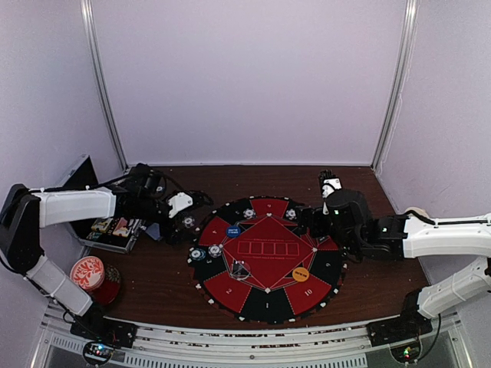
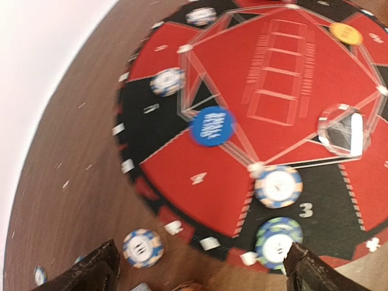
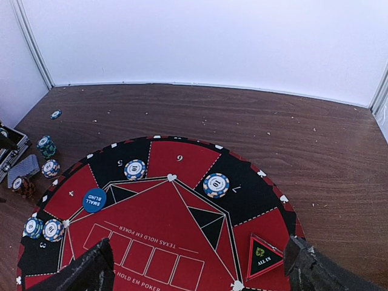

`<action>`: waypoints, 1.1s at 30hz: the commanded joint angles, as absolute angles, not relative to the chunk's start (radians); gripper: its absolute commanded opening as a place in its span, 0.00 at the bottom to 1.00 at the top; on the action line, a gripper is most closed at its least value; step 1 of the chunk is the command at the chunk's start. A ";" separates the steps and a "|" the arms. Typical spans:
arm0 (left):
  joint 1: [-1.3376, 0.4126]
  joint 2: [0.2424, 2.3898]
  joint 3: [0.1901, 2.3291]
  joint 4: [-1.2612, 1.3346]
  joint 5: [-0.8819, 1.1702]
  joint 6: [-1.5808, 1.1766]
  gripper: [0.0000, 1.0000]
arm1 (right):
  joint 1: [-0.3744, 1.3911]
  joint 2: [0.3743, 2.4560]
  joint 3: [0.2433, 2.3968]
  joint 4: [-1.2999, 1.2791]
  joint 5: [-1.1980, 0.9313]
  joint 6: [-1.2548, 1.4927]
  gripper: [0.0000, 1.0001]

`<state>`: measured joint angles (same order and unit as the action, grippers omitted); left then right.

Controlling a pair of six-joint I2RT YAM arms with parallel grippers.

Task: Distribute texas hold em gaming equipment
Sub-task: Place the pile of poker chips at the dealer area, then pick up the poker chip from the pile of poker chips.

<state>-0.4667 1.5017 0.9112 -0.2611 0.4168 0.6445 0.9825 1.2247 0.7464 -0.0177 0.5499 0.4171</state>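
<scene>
- The step in hand looks like dealing poker chips [image 1: 198,254] out to the numbered seats of the mat [image 1: 268,307]. Seats 3, 5 and 7 have chips; seats 4 and 6 look bare.
- The left gripper [image 2: 200,273] hangs over the mat's left rim, jaws spread wide and holding nothing.
- A loose chip [image 2: 142,247] lies on the table [image 1: 153,291] just off the rim, under those jaws and nearer the left one.
- The right gripper [image 3: 200,270] hovers over the right half of the mat, jaws also released and empty.
- The blue button [image 1: 233,231] sits near seat 4 and the orange button [image 1: 301,274] on the opposite side.
- More chips and the playing cards [image 3: 24,168] wait on the table beside the case [image 1: 115,228], well apart from the right arm.
- The next move probably falls to the left arm: come down low over the loose chip or a spare one, pinch its rim and carry it to an unfilled seat.
- Every chip lies flat, face up. Being round, they have no long axis, so any approach angle would do.
- The cards lie back up; their long axis is hard to read.
</scene>
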 commanded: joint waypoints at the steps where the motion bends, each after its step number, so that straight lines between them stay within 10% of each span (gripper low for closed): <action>1: -0.394 1.514 0.949 -0.148 0.305 0.500 0.98 | 0.991 1.229 0.770 -0.009 0.566 0.413 0.98; 33: -0.216 1.919 1.224 -0.159 0.215 0.316 0.87 | 0.991 1.242 0.772 -0.008 0.566 0.410 0.98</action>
